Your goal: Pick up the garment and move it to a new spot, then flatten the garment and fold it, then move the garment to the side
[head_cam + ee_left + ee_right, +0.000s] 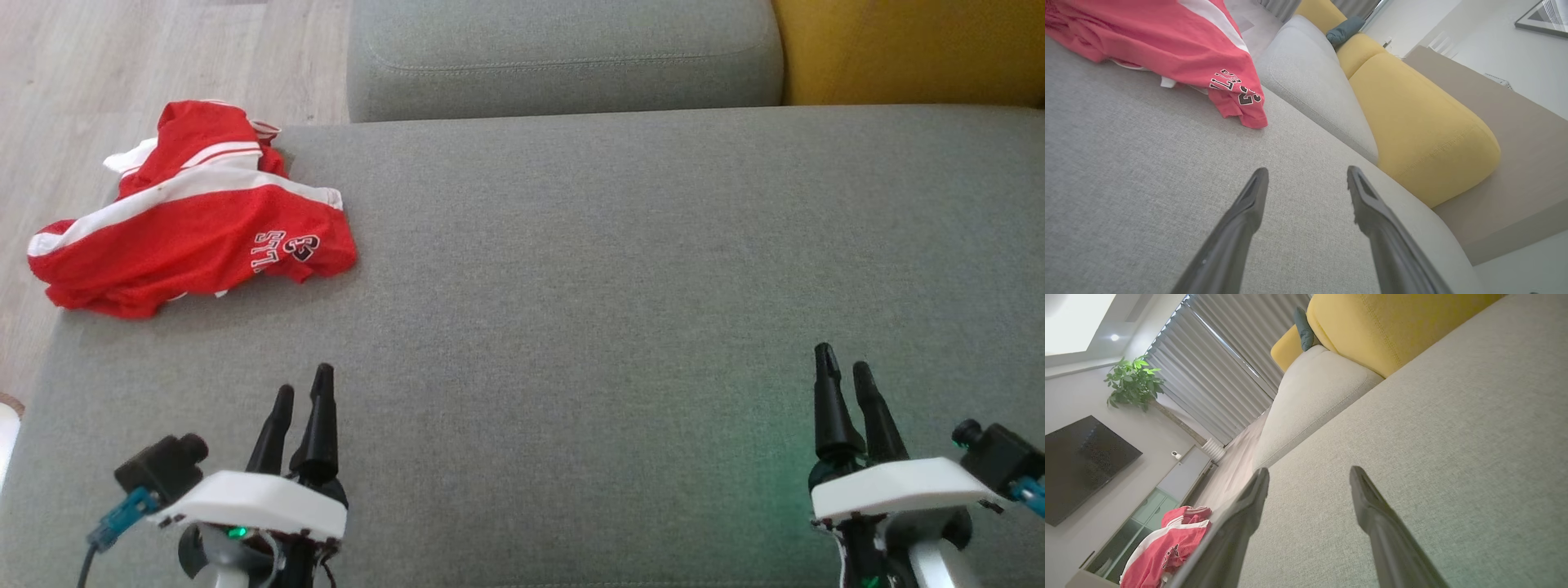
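Red garment (192, 208) crumpled at far-left corner of grey sofa seat (571, 278), well apart from hands. Fingers of left hand (304, 381) and right hand (842, 359) spread wide, nothing held. Left hand judged nearer; raised fold to be pinched, seat fabric avoided.

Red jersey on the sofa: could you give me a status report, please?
Left gripper open, right gripper open, both empty. Crumpled red-and-white mesh jersey untouched at grey fabric seat's far-left corner. Path clear.

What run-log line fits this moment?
crumpled red-and-white jersey: untouched, left edge of grey fabric sofa seat | left gripper: jaws open, empty | right gripper: jaws open, empty
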